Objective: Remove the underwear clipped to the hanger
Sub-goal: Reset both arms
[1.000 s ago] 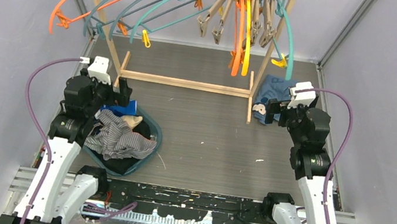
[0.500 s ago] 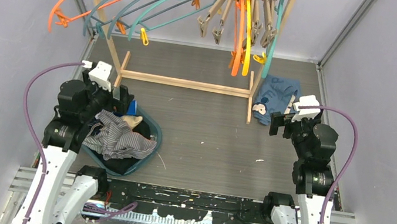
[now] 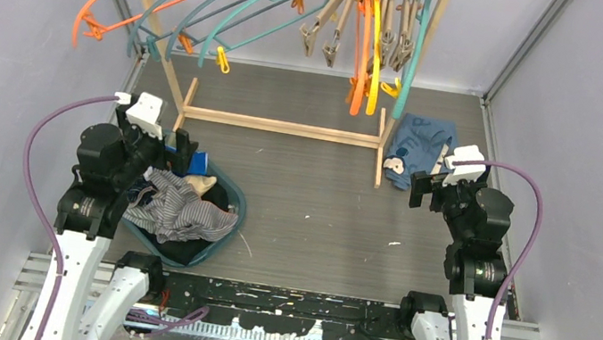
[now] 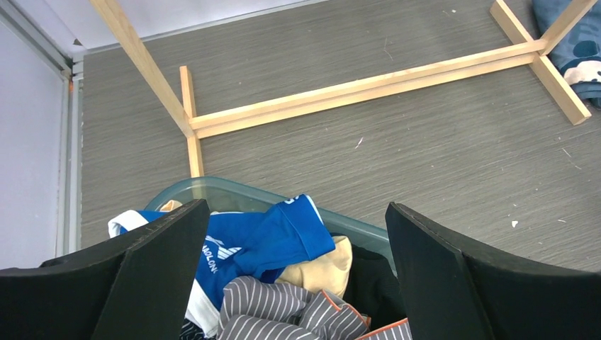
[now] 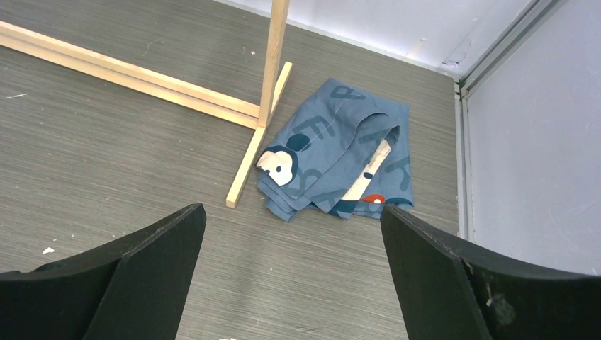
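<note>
- Left gripper [image 4: 294, 204] was wide open and held nothing.
- Clothes [image 4: 262, 237] lay piled in basket [image 4: 234, 188], right under its fingers.
- Right gripper [image 5: 292, 207] was wide open, empty.
- Printed garment [image 5: 333, 152] lay ahead of it, touching rack [image 5: 273, 64] foot.

Very little here can be read. The bright blue garment [image 4: 273, 237] lies in the tub [image 4: 234, 193]. Its blue cloth [image 4: 210, 249] carries white capital letters, turned sideways in the left wrist view. They look like "MOLON", but both ends of the word are hidden, so I cannot tell the whole brand. The blue cartoon-print garment [image 5: 333, 152] on the worktop [image 5: 106, 142] has big, darker block letters scattered over the cloth; a "B", an "E" and a "K" are clear enough. In the top view nothing is legible.
</note>
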Action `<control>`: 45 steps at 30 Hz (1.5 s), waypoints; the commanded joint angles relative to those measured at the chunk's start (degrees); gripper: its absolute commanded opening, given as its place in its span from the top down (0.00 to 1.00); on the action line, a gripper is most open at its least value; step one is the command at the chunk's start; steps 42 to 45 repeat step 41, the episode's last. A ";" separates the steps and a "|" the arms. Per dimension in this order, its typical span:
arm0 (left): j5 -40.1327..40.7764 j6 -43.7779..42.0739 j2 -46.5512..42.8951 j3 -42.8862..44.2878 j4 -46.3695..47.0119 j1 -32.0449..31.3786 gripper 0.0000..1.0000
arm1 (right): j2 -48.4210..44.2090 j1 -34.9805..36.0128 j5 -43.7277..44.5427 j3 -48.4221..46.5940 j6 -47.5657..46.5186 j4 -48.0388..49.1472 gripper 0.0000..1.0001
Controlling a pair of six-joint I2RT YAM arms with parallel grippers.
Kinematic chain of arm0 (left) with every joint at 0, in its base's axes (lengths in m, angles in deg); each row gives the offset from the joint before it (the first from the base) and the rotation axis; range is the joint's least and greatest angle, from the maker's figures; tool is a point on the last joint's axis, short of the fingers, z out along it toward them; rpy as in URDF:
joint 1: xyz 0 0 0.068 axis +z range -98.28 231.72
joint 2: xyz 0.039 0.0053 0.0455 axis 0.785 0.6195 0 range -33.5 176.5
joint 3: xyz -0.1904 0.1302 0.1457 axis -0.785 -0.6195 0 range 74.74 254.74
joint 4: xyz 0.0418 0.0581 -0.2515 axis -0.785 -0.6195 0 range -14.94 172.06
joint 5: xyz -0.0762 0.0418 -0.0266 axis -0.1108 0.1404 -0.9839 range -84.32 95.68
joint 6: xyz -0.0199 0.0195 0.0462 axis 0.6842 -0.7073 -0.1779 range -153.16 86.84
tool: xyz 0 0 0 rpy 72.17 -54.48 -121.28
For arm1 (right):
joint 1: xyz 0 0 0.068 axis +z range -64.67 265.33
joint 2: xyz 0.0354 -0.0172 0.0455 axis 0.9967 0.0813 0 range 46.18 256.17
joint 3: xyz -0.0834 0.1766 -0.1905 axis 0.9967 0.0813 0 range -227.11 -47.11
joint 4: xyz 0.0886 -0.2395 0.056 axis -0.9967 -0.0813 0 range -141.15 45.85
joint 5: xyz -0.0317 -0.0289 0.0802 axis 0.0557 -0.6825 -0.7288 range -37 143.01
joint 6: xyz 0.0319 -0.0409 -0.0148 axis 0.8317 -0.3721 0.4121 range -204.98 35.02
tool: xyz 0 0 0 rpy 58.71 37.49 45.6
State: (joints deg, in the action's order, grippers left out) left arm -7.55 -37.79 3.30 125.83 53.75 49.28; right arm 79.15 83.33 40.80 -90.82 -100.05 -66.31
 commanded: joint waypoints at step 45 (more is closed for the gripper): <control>2.00 -1.18 -0.23 2.00 0.36 0.68 0.02 | -0.19 -0.37 -2.14 -1.99 -1.72 1.60 0.00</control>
